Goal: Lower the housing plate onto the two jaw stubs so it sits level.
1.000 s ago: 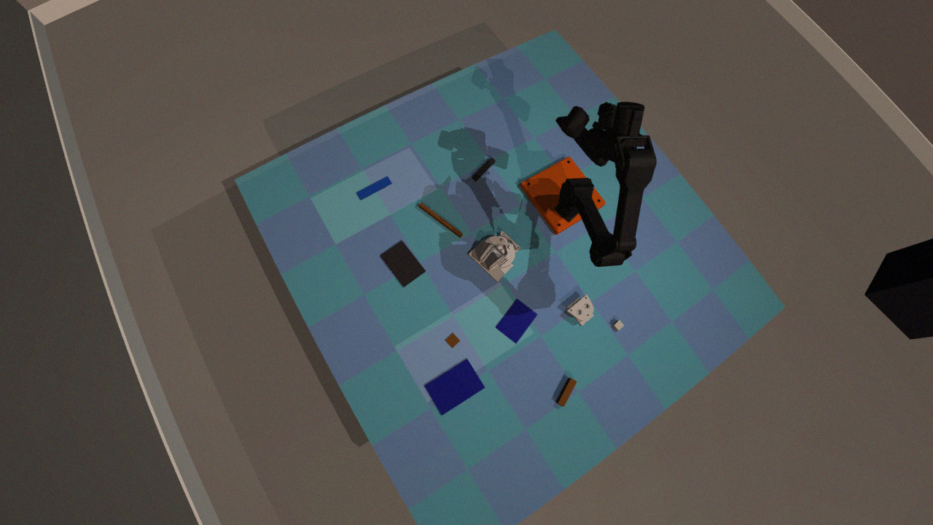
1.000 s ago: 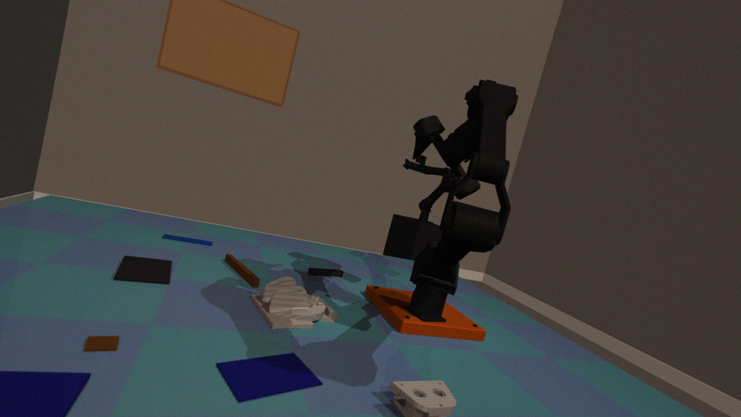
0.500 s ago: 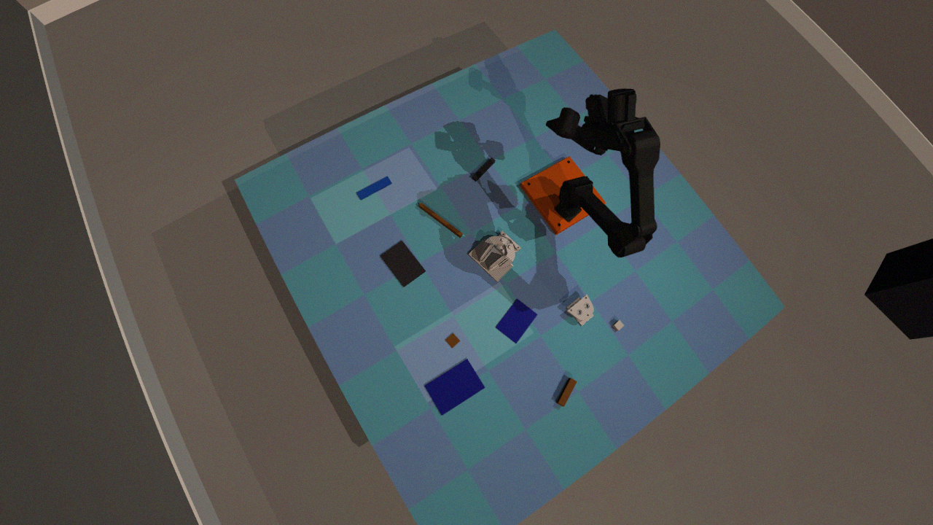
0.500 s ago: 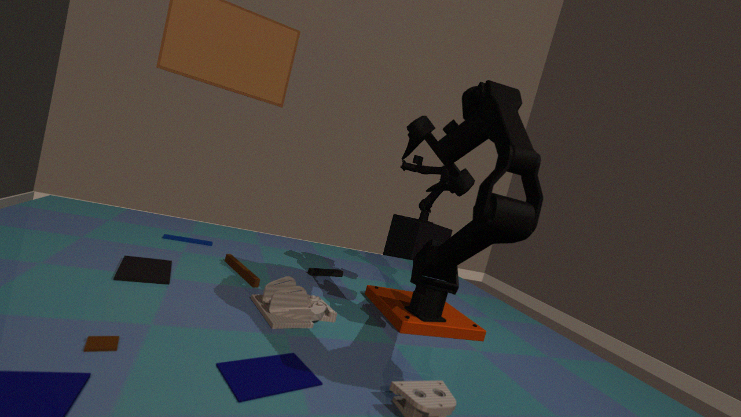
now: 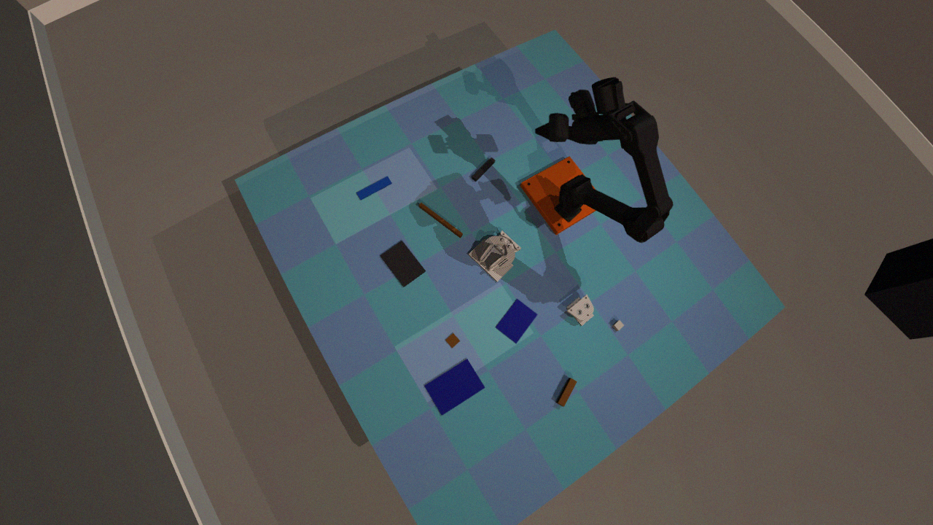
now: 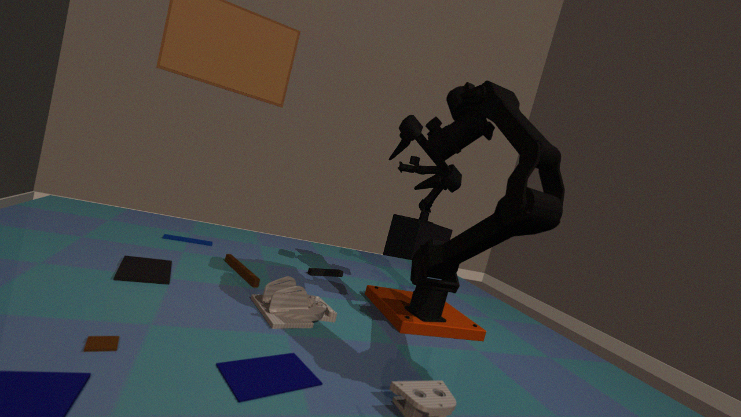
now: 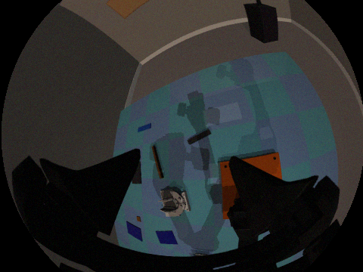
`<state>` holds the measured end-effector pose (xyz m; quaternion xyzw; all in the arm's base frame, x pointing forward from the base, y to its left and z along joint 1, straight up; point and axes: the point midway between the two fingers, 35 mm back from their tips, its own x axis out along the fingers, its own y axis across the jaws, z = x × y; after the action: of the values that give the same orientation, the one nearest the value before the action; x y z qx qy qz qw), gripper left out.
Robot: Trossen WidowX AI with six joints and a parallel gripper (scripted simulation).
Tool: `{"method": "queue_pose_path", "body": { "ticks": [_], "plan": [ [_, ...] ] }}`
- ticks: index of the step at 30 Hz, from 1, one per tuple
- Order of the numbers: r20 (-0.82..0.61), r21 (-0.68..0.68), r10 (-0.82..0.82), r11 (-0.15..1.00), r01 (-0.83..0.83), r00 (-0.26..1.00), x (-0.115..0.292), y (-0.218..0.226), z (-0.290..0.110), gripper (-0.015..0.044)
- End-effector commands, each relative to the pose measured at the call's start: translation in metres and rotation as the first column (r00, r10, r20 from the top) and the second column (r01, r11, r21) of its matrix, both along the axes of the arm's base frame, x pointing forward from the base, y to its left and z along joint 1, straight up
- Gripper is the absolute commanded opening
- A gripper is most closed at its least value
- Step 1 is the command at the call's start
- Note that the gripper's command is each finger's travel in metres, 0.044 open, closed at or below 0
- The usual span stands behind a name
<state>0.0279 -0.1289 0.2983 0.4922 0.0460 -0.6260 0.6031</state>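
The pale jaw assembly (image 5: 493, 257) (image 6: 290, 307) (image 7: 174, 203) sits on the checkered mat with both jaws on its base; its top shows no plate over the stubs. The pale housing plate (image 5: 579, 310) (image 6: 427, 395), with two round holes, lies apart on the mat, holes upward; its lower part is cut off in the exterior view. My gripper (image 6: 403, 172) (image 7: 186, 158) is open and empty, high above the mat and well away from both parts. In the top view one finger hides the other.
The orange arm base (image 5: 547, 189) (image 6: 440, 332) stands beside the jaw assembly. A brown stick (image 5: 439, 219) (image 6: 242, 270) and black bar (image 5: 483, 169) (image 6: 325, 272) lie beyond it. A blue tile (image 5: 516, 320) (image 6: 269, 376) lies between assembly and plate. A small white cube (image 5: 617, 324) is near the plate.
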Motion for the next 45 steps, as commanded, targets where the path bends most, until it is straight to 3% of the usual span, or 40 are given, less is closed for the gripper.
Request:
{"method": "queue_pose_path", "body": {
  "ticks": [1,22,45],
  "plan": [
    [-0.027,0.014,0.076,0.997,-0.076,0.997,0.006,-0.005,-0.001,0.0440],
    [-0.129,0.094,0.476,0.879,-0.467,0.870,0.050,-0.019,-0.012,0.0440],
    [-0.225,0.192,0.814,0.576,-0.794,0.536,0.112,-0.012,-0.028,0.0440]
  ]
}}
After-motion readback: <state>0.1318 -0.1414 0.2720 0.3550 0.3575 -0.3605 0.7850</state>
